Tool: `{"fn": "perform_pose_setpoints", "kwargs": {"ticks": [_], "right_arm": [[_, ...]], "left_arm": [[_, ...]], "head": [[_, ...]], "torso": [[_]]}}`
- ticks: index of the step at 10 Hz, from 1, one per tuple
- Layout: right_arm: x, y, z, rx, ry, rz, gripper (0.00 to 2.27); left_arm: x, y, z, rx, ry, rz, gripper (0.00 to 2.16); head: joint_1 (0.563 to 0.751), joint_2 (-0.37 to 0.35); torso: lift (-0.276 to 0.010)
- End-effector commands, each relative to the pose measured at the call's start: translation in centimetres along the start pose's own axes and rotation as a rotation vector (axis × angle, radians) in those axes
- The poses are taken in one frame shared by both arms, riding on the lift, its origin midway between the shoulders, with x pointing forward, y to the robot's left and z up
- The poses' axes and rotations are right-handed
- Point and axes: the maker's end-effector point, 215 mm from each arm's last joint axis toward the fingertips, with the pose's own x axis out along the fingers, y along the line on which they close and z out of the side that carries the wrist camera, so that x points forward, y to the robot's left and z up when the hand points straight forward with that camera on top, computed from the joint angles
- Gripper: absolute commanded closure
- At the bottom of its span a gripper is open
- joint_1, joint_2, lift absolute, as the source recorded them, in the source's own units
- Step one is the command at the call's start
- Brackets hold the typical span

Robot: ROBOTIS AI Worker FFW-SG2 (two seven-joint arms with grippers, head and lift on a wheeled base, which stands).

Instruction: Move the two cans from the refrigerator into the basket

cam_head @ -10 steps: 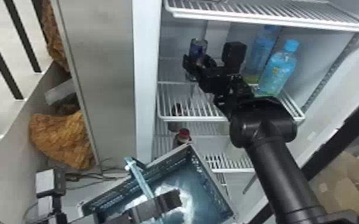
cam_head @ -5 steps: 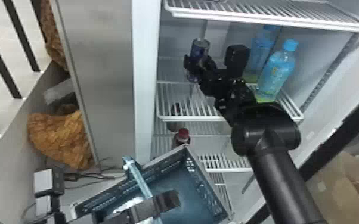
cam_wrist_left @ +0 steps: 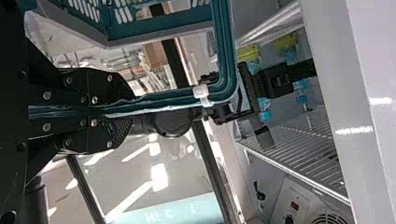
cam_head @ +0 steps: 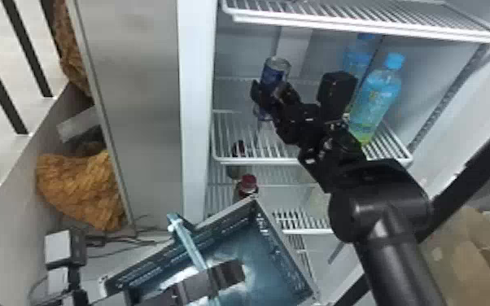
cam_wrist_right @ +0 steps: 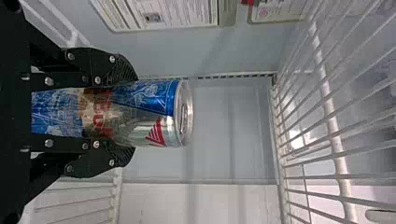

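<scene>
All round the work, an open refrigerator (cam_head: 196,61) with pale walls and white wire shelves, and off to the left a coarse brown bundle (cam_head: 79,185) beyond a metal panel. Right fingers (cam_wrist_right: 105,161) closed on the can (cam_wrist_right: 144,114), one to each side of its body, with the lid end left bare; gripped so, probably, to keep it upright and to leave the base free for setting down. Held inside the refrigerator, above the middle shelf (cam_head: 256,161); cannot tell whether quite clear of the wires. Near the right wrist, a blue-capped bottle (cam_head: 376,99) with another behind it, a likely reason for caution in drawing the arm out. Lower down, a red-capped bottle (cam_head: 248,187) close to the corner of the basket (cam_head: 276,244). Left fingers (cam_wrist_left: 102,84) clamped on the basket handle (cam_wrist_left: 177,101), presumably to keep the basket steady and its mouth open towards the shelves, below the can, for a short carry. Looks like the lifting-out step for this can, with the drop into the basket yet to do. Next, best to bring it forward past the shelf edge, then down over the rim, without knocking bottle or wire, and without setting the basket swinging from its handle.
</scene>
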Motion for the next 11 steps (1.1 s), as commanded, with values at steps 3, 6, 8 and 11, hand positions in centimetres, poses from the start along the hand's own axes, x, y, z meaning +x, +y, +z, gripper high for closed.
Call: {"fn": "perform_pose_setpoints", "kwargs": {"ticks": [3, 6, 8, 11], "right_arm": [[-3.8, 1.9, 0.5, 0.026, 0.003, 0.035, 1.24], [-7.1, 3.6, 1.7, 0.041, 0.005, 0.067, 1.24], [-8.8, 4.4, 1.9, 0.040, 0.011, 0.081, 1.24], [-12.5, 6.1, 1.6, 0.068, 0.048, 0.100, 1.24]], "left_arm": [[0.0, 0.0, 0.0, 0.000, 0.000, 0.000, 1.20], [0.0, 0.0, -0.1, -0.003, -0.001, 0.000, 1.20], [0.0, 0.0, -0.1, -0.005, -0.005, -0.002, 1.20], [0.0, 0.0, 0.0, -0.005, -0.008, -0.001, 1.20]], "head": [[0.695, -0.175], [0.695, -0.176], [0.695, -0.178], [0.695, -0.184]], "torso": [[-0.035], [-0.035], [-0.035], [-0.035]]}}
